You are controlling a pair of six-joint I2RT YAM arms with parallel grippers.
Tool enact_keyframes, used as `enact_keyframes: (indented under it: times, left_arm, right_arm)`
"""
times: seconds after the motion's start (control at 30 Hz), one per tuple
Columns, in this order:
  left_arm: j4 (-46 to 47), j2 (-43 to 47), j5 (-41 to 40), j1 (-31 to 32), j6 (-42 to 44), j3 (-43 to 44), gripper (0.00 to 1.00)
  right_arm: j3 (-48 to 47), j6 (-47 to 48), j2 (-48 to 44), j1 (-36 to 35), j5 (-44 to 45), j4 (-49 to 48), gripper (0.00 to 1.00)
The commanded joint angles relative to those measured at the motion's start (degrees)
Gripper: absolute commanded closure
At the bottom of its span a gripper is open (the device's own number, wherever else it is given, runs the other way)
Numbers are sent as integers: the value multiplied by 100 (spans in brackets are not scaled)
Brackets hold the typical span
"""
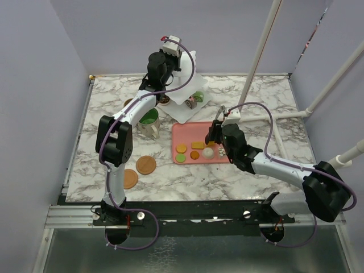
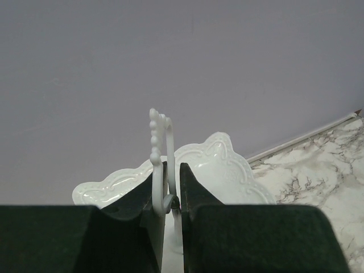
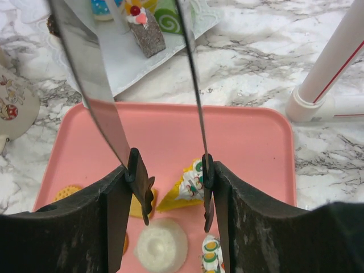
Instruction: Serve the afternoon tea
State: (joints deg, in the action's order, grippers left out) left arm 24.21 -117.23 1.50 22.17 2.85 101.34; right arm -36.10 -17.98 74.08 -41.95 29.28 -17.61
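A: Loading pastries onto the stand, looks like. Where's it at?

B: At 12 o'clock of the pink tray, some pcs on its low tier. L hand is pinched nearly together on the loop handle, prob. steadying it.

A: R hand?

B: Roughly half apart, clamped on the tongs. Blades are spread, and the tips show at the fingers, empty. It hangs over the tray, cone slice just below.

A: Next?

B: Prob. lower onto one pc, squeeze, carry to 12 o'clock w/o knocking the stand. Coasters at 7 o'clock are bare.
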Motion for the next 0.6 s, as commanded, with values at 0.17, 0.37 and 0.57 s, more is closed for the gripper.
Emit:
enact_keyframes:
  times: [0.17, 0.37, 0.57]
  left_arm:
    - [175, 425, 183, -72, 103, -182, 85]
    - [187, 426, 217, -73, 102, -184, 85]
    - [188, 411, 236, -73, 59, -173, 85]
  right_arm:
    - [-296, 877, 341, -30, 552, -819, 44]
    - [-20, 974, 56, -32, 532, -1108, 45]
    - [622, 1125, -77, -33, 495, -2132, 45]
